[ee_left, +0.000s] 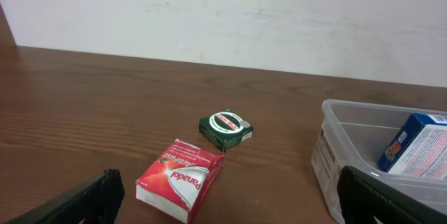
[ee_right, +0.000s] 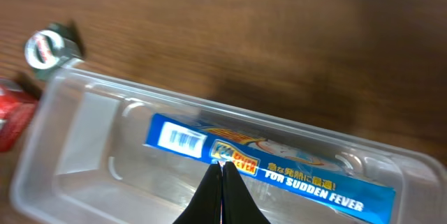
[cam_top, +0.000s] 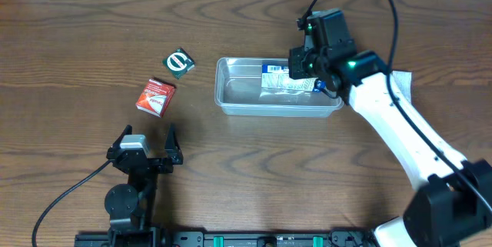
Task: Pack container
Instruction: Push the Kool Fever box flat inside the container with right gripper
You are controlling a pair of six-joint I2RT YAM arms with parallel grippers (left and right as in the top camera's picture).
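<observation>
The clear plastic container (cam_top: 231,107) stands mid-table; it also shows in the left wrist view (ee_left: 328,147) and the right wrist view (ee_right: 42,154). A blue and white fever packet (cam_top: 286,79) stands tilted on edge in its right half (ee_left: 412,144) (ee_right: 293,168). My right gripper (cam_top: 301,64) is over that end, its fingers (ee_right: 222,165) pressed shut at the packet's edge. My left gripper (cam_top: 146,151) is open and empty near the front edge (ee_left: 223,203). A red Panadol box (cam_top: 156,97) (ee_left: 180,178) and a small green packet (cam_top: 179,63) (ee_left: 225,130) lie left of the container.
A white sheet (cam_top: 403,84) lies under the right arm at the table's right side. A pale wall (ee_left: 223,15) runs behind the table's far edge. The red box (ee_right: 10,119) and the green packet (ee_right: 49,48) show at the left of the right wrist view.
</observation>
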